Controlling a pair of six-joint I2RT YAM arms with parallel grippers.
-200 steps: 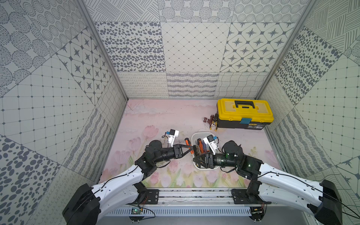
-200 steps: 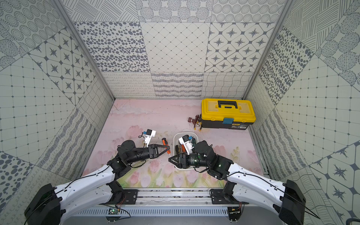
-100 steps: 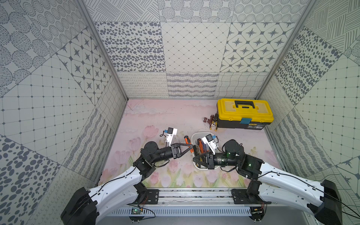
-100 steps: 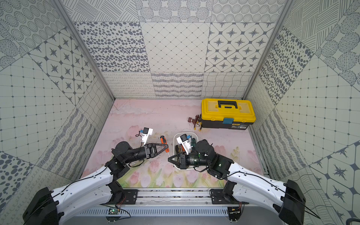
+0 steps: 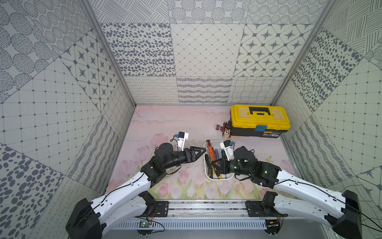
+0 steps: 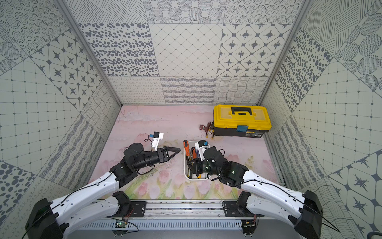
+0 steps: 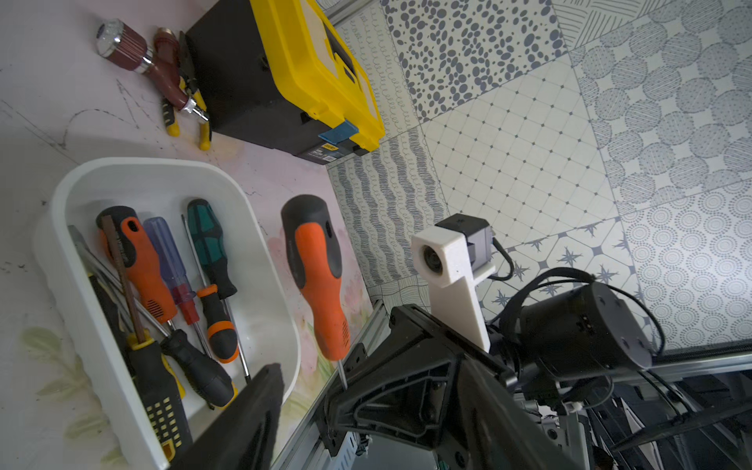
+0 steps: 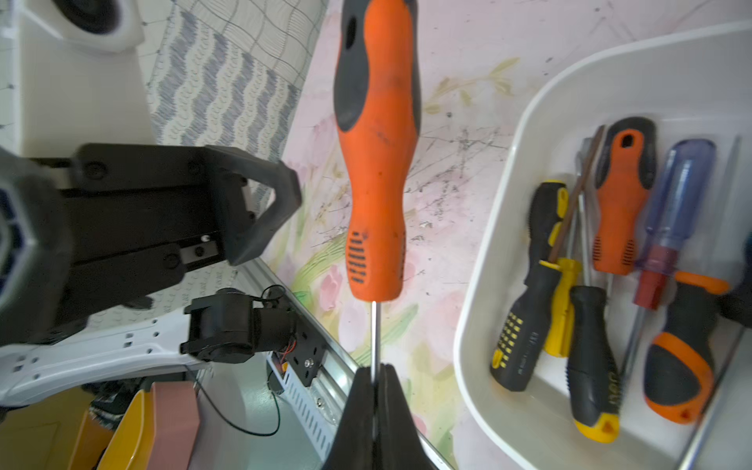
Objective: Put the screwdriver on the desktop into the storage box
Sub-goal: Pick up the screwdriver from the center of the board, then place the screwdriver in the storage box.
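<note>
Screwdriver (image 8: pixel 376 162) clamped by its shaft in right hand (image 8: pixel 374 368)
Left hand (image 5: pixel 202 151) is held apart, empty, at 10 o'clock of the storage box (image 8: pixel 492 260).

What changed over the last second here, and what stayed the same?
The left gripper opened and let go of the orange screwdriver; the right gripper closed on its shaft and now holds it alone. The storage box, the tools in it and the yellow toolbox stayed put.
</note>
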